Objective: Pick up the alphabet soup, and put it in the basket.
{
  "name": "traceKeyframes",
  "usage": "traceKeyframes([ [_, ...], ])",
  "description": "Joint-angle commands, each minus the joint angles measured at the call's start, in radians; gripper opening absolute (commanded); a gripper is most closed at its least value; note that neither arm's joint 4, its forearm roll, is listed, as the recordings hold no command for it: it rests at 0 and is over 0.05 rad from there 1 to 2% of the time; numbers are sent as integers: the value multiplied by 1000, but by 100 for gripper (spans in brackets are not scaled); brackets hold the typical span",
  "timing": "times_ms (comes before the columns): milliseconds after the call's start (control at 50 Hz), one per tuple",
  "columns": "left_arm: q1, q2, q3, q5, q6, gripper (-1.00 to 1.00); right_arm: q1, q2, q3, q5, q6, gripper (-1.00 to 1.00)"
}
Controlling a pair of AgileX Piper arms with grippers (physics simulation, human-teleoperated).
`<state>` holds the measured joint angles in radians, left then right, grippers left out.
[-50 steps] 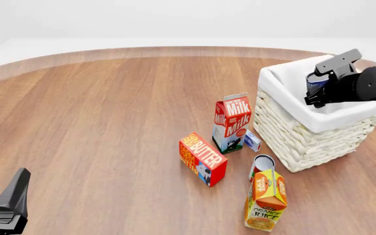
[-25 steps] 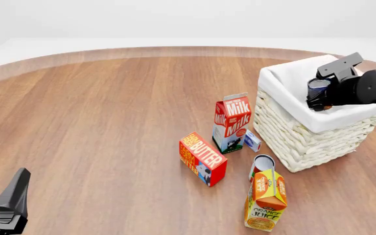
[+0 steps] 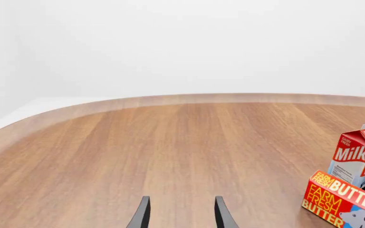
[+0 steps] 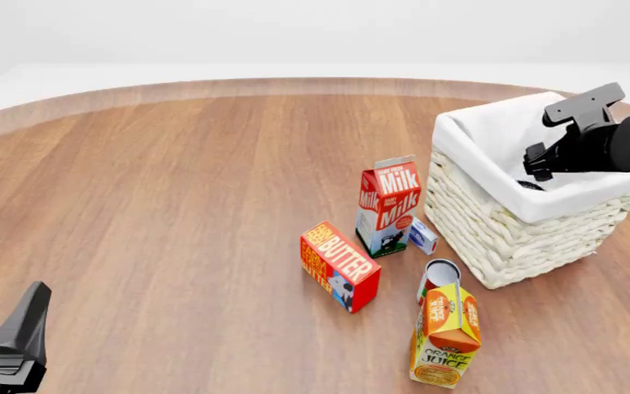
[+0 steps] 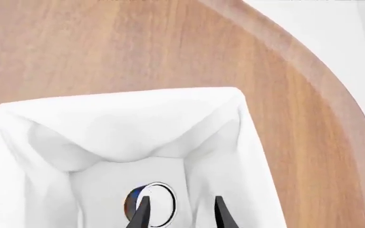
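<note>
- Jaws of the right gripper [image 5: 177, 211] stand spread and empty above the basket [image 4: 479, 217], at the right of the front view.
- The left gripper [image 3: 179, 213] is also parted, holding nothing, at lower left.
- The alphabet soup [image 5: 149, 203] sits inside the basket on its liner, silver top up.
- The can looks rigid, smooth and likely slippery; a grip across its round sides would suit best.

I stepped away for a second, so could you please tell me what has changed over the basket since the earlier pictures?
The right hand has let go of the alphabet soup, which it held above the basket a second ago; the can now lies inside on the liner, and the open hand has drawn up and to the right. The left hand, cartons and red can have not moved.
</note>
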<state>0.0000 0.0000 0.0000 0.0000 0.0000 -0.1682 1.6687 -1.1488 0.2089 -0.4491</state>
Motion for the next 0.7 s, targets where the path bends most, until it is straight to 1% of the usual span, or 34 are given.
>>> traceKeyframes([
  [20, 0, 0, 0, 0, 0, 100, -3, -41, 26, -9, 11, 100],
  [380, 0, 0, 0, 0, 0, 100, 4, -162, 94, -22, 34, 100],
  [460, 0, 0, 0, 0, 0, 100, -8, -185, 105, -24, 38, 100],
  [700, 0, 0, 0, 0, 0, 100, 6, -243, 152, -34, 58, 100],
])
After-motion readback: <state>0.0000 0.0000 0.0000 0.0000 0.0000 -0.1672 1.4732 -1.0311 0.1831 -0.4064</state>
